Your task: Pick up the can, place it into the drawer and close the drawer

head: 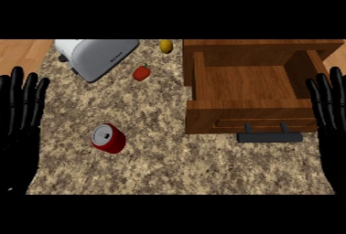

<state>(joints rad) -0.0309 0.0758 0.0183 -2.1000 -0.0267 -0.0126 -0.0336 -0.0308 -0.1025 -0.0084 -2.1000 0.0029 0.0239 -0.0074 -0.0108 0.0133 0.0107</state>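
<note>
The red can (108, 138) lies on the counter (169, 155) at lower left; the drawer (250, 98) stands open at upper right. Left hand (20, 107) and right hand (330, 109) rest spread at the edges.

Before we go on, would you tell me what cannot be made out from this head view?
- Toaster: its far end is cut off by the view's top edge.
- Drawer: the hollow under its front wall is out of sight.
- Small red item and yellow item: too small to identify.
- Can: label unreadable.
- Left hand and right hand: forearms too dark to see.
</note>
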